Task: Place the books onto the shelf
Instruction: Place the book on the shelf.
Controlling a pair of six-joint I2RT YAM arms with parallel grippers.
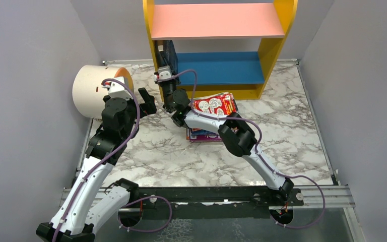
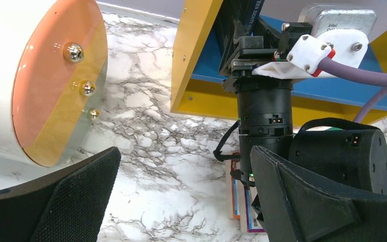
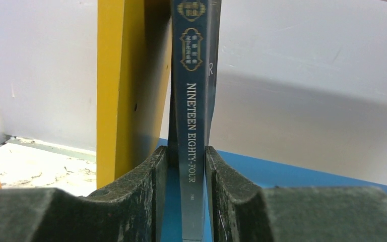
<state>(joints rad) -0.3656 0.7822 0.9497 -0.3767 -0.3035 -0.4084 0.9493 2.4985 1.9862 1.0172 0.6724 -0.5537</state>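
dark blue book (image 3: 194, 126), yellow shelf (image 3: 113, 101), marbled table (image 1: 282, 131)

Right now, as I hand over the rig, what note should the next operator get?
Left gripper: open, empty, near the cream cylinder.
Right gripper: straddles the dark blue book, upright on the shelf's blue board by the yellow side panel; grip unclear.
Done: that book is shelved.
Left: the stack of books on the table, red one on top.

1 shelf (image 1: 216, 20), 1 cylinder (image 1: 93, 91), 1 upright book (image 3: 194, 101), 1 book stack (image 1: 214, 105), 2 arms (image 1: 113, 126) (image 1: 237, 136)
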